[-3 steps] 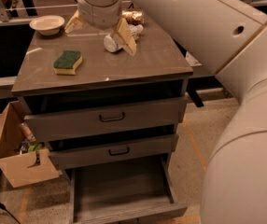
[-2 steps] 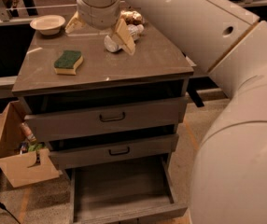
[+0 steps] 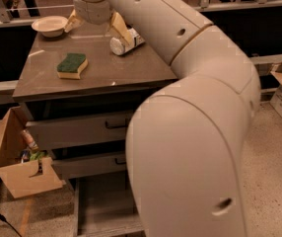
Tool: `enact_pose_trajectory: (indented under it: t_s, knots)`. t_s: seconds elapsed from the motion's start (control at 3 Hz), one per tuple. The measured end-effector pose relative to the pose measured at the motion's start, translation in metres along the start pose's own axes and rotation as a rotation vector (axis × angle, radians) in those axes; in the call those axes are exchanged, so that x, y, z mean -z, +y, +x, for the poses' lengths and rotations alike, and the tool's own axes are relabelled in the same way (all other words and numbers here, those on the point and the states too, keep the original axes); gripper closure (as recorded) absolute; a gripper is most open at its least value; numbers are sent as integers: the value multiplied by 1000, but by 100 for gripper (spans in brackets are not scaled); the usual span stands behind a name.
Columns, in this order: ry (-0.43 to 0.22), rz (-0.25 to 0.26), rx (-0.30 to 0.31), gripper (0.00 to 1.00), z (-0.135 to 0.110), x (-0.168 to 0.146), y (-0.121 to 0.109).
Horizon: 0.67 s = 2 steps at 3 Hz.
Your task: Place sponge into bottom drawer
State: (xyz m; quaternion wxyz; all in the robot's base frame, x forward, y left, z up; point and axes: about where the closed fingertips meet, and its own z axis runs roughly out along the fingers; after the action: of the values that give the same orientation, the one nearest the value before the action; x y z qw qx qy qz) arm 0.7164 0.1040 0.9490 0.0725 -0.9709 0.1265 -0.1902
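The sponge (image 3: 72, 65) lies green side up on the cabinet top (image 3: 131, 69), front left; the bottom drawer (image 3: 99, 209) stands pulled out below, partly hidden by the arm (image 3: 190, 132). The gripper (image 3: 97, 33) hangs over the back of the top, fingers spread, apart from the sponge, beside a lying bottle (image 3: 127, 42).

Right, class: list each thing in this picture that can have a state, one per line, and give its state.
sponge, lying flat on the cabinet top, green side up, not held
bottom drawer, pulled open
two upper drawers, shut
gripper, open, above the back of the cabinet top
white bottle, lying on its side
bowl, upright
cardboard box, open
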Motion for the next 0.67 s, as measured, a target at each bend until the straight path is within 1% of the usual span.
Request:
enact_pose_trajectory:
  t_s: [0.33,0.67]
  knots:
    - [-63,46,59,0,4,-14,-29]
    - [-106,86,75,0,1,-35,-61]
